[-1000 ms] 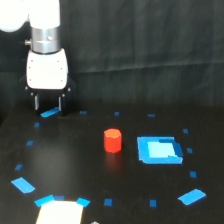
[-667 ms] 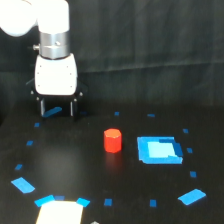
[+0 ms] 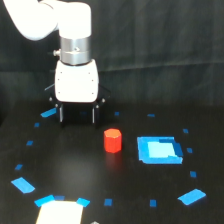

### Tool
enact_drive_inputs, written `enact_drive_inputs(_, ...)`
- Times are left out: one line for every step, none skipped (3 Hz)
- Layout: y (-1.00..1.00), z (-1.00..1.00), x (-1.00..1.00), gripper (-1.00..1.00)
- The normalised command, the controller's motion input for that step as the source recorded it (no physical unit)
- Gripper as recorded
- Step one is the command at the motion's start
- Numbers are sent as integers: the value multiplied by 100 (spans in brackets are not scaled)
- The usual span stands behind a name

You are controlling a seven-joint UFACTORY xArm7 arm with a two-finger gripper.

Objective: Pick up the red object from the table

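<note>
A small red-orange faceted cylinder, the red object (image 3: 112, 140), stands upright on the black table (image 3: 75, 170) near the middle of the exterior view. My gripper (image 3: 77, 116) hangs from the white arm just behind it and toward the exterior view's left. Its two dark fingers point down and stand apart, open, with nothing between them. The fingertips are clear of the red object, with a gap of bare table between.
A larger blue square (image 3: 158, 149) lies just to the exterior view's right of the red object. Small blue tape marks ring the table, including one at the lower left (image 3: 23, 185) and one at the lower right (image 3: 191, 196). A pale patch (image 3: 60, 212) sits at the bottom edge.
The arm has travelled toward the exterior view's right and closer to the red object. The gripper stays open. The red object has not moved.
</note>
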Motion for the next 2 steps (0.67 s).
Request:
enact_drive_inputs(-100,-100,100,59)
enact_drive_inputs(-100,-32,49,69)
